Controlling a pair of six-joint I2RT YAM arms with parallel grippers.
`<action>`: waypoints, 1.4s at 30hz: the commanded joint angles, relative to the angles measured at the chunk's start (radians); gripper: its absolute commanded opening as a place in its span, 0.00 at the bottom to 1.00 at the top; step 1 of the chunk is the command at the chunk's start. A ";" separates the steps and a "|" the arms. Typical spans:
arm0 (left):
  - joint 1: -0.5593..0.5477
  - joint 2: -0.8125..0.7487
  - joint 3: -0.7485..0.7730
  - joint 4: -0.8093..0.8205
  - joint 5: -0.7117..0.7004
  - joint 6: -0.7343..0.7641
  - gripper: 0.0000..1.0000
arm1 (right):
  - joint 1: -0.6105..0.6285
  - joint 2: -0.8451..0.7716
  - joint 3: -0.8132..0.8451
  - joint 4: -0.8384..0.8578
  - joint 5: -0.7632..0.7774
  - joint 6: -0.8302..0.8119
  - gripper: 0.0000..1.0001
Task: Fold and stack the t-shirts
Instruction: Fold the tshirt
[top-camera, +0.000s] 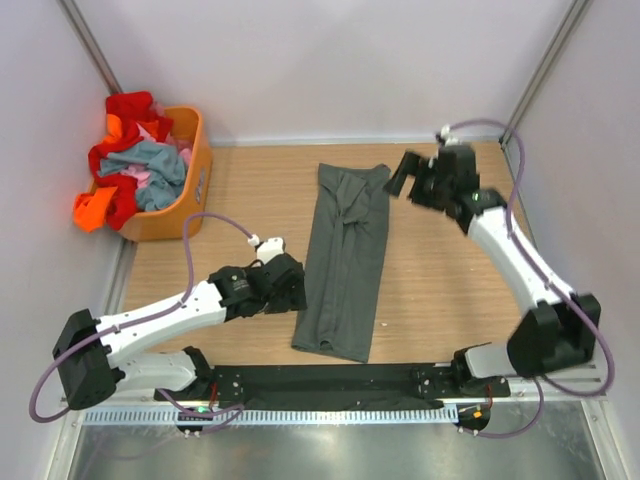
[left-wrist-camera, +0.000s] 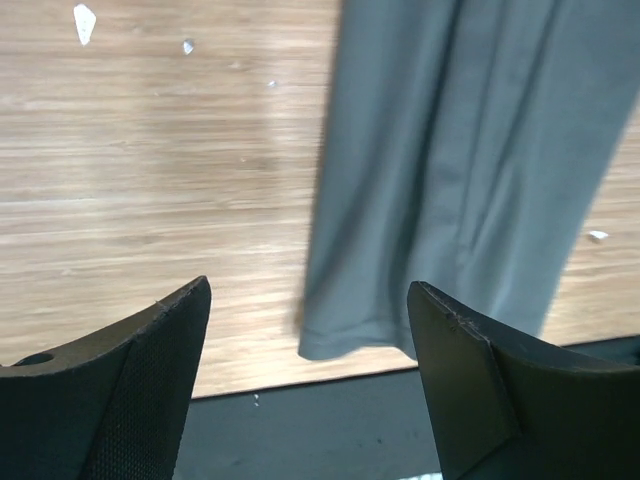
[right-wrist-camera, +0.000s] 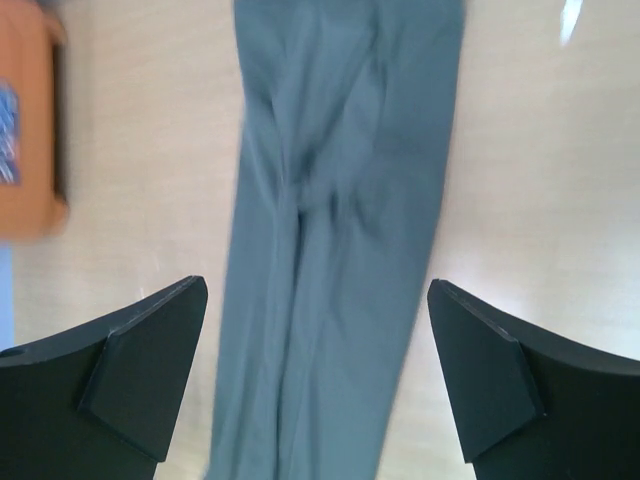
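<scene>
The dark grey t-shirt (top-camera: 345, 260) lies in a long narrow strip down the middle of the wooden table; it also shows in the left wrist view (left-wrist-camera: 450, 170) and the right wrist view (right-wrist-camera: 340, 250). My left gripper (top-camera: 292, 292) is open and empty, just left of the strip's near end. My right gripper (top-camera: 405, 178) is open and empty, raised just right of the strip's far end. Red, orange, pink and blue-grey t-shirts (top-camera: 135, 165) are heaped in the orange basket (top-camera: 185, 200) at the far left.
A black mat (top-camera: 320, 385) runs along the table's near edge between the arm bases. Pale walls close in the table on the left, back and right. The basket's corner shows in the right wrist view (right-wrist-camera: 30, 120).
</scene>
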 joint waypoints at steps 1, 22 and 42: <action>0.027 -0.016 -0.048 0.158 0.017 0.020 0.80 | 0.080 -0.145 -0.323 -0.064 0.036 0.138 0.98; -0.119 0.094 -0.340 0.404 0.105 -0.249 0.62 | 0.724 -0.547 -1.033 0.119 0.114 0.746 0.66; -0.151 0.114 -0.333 0.405 0.095 -0.271 0.20 | 0.976 -0.477 -1.050 0.108 0.286 0.947 0.29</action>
